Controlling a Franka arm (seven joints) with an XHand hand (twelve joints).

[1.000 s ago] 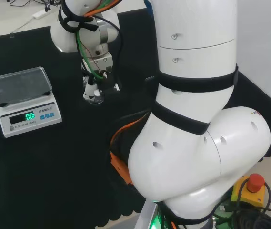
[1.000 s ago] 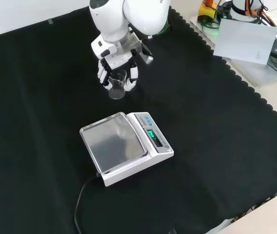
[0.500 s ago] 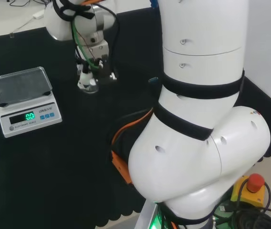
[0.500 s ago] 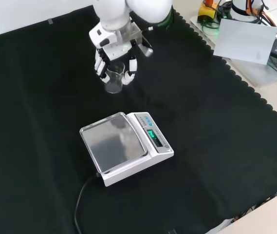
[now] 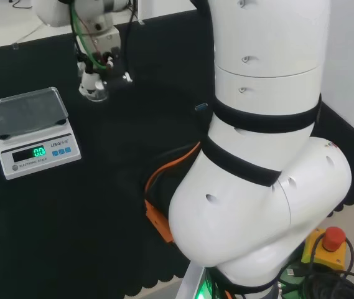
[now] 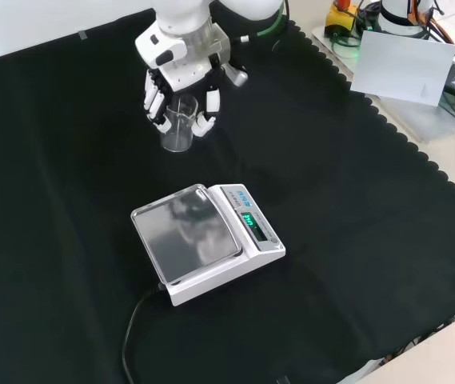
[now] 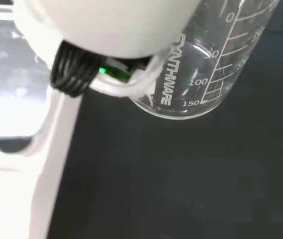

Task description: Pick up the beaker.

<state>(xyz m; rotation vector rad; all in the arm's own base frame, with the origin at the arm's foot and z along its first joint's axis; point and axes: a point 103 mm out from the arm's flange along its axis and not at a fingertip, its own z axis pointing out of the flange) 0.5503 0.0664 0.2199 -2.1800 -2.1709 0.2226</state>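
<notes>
Front view is showing my hand (image 6: 181,90) curling its fingers (image 6: 209,106) round the clear beaker (image 6: 177,126), and it is carrying the glass up and away from where it was gripping a second ago, toward the table's far edge. Wrist view is giving me the beaker hanging clear above the black cloth, so I'm judging the lift as done. The scale (image 6: 206,242) is sitting well apart, nearer the table's middle.

We note white print on beaker (image 7: 216,64): vertical lettering plus grad. marks w/ numbers. Scale (image 5: 33,132) front has green lit display (image 5: 38,151) & small label (image 5: 57,145). Print not transcribed here.
</notes>
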